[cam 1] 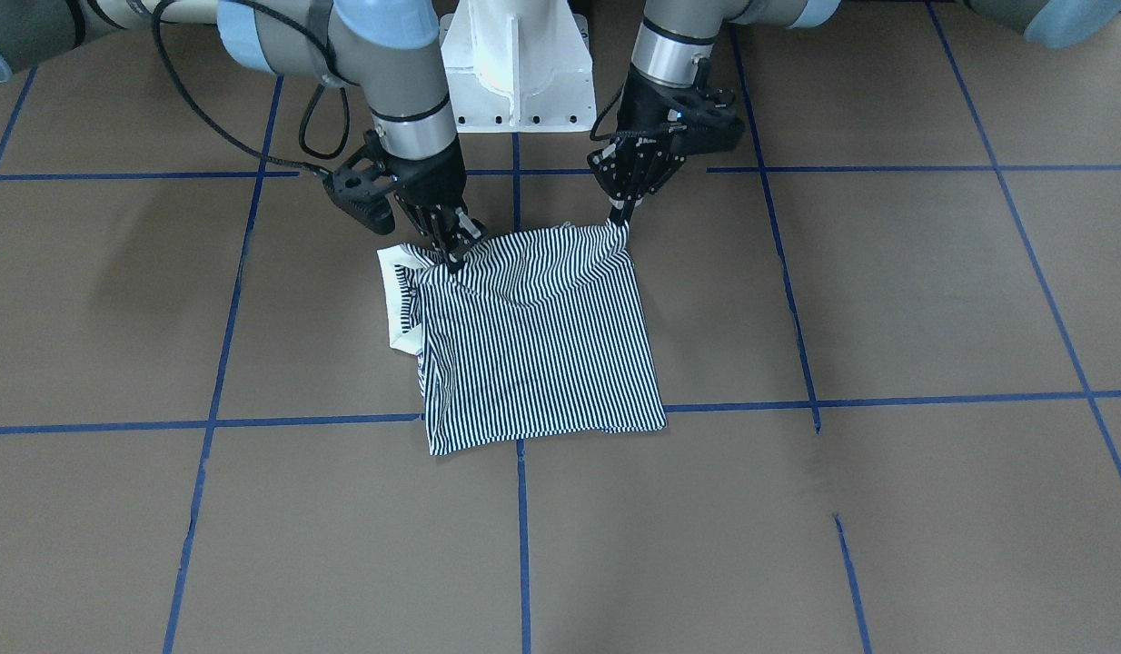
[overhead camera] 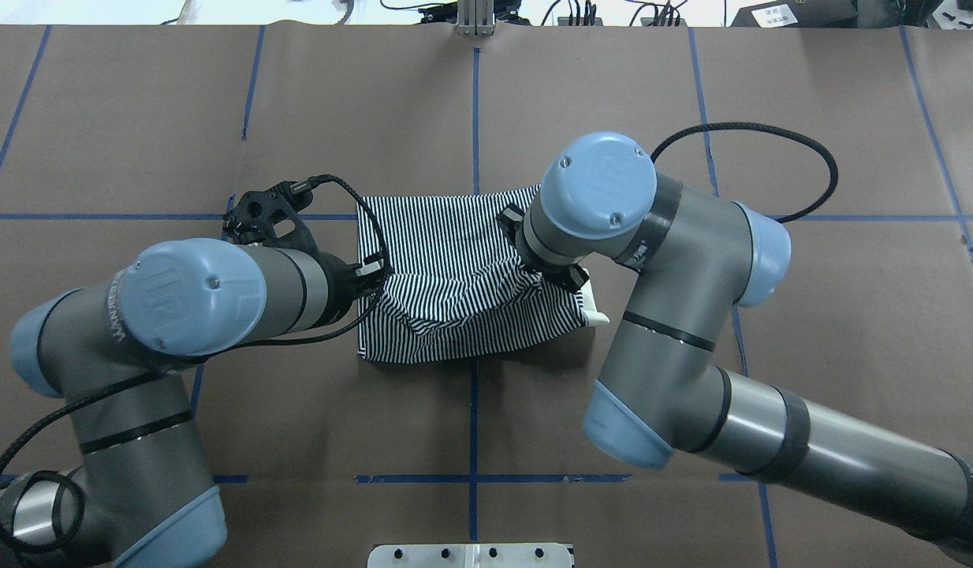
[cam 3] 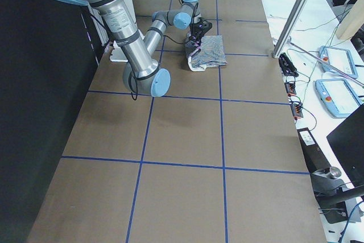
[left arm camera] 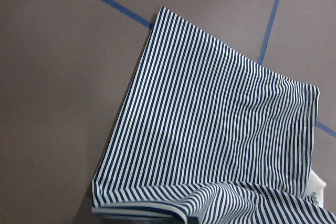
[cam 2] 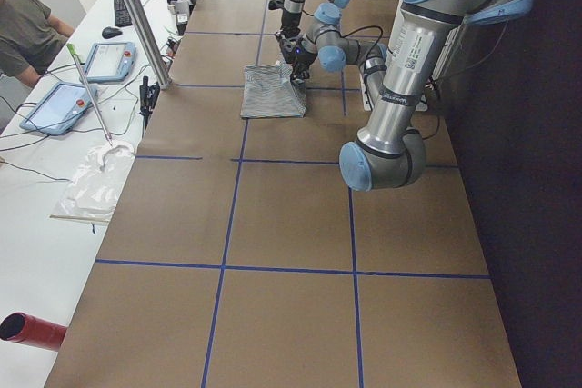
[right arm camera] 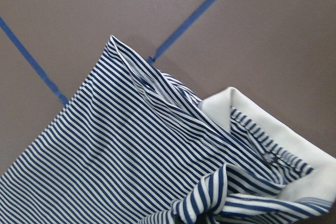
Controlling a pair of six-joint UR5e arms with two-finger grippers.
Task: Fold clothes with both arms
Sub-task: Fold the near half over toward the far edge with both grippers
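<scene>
The striped polo shirt [cam 1: 542, 336] lies folded into a rough square on the brown table, its cream collar [cam 1: 397, 304] sticking out on the side under my right arm. My left gripper [cam 1: 623, 216] is shut on the shirt's robot-side corner. My right gripper [cam 1: 451, 252] is shut on the robot-side edge next to the collar. The cloth between them is raised a little and sags in a fold [overhead camera: 447, 304]. The left wrist view shows the flat striped panel [left arm camera: 210, 129]. The right wrist view shows bunched stripes [right arm camera: 131, 156] and the collar [right arm camera: 262, 124].
The white pedestal base [cam 1: 517, 73] stands just behind the shirt. Blue tape lines [cam 1: 524, 509] grid the table. A metal post [cam 2: 136, 15], tablets [cam 2: 56, 106] and a seated person [cam 2: 23, 24] are on the far side bench.
</scene>
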